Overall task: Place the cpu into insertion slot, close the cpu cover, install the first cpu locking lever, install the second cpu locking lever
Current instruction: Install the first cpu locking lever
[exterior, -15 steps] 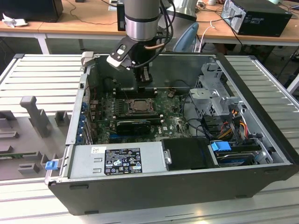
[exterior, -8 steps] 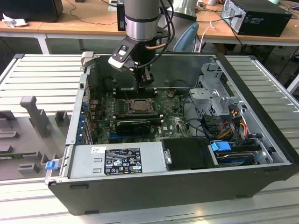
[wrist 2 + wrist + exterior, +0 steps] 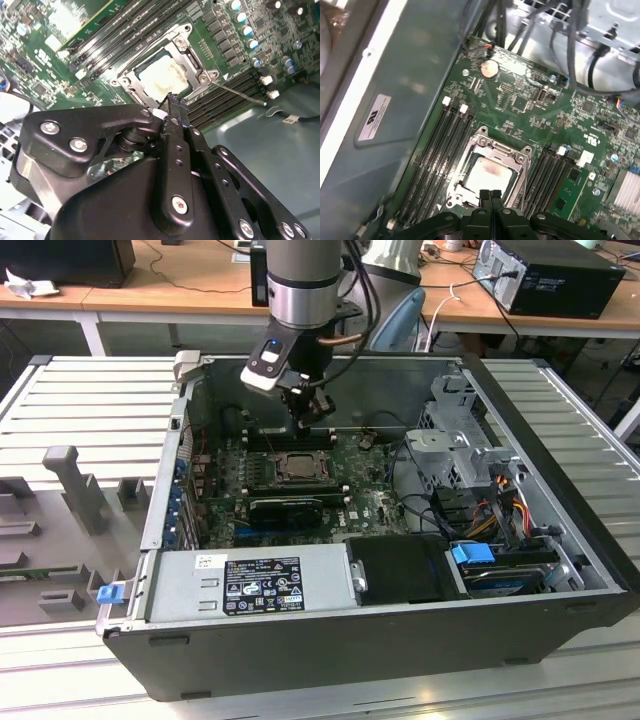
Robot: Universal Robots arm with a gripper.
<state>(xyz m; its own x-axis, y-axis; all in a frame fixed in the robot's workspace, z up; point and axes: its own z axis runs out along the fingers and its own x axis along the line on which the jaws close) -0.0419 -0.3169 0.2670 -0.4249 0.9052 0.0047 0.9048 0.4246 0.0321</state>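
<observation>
**Jaws pressed together, empty, near the cpu**

Exterior view: the gripper hangs over the motherboard, near the cpu. Second wrist view: its tips are close to the cpu cover. First wrist view: the cpu lies in the insertion slot.

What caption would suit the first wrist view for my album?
The robot's shut pincer close to the cpu, which lies framed by the closed cpu cover on the green motherboard.
</observation>
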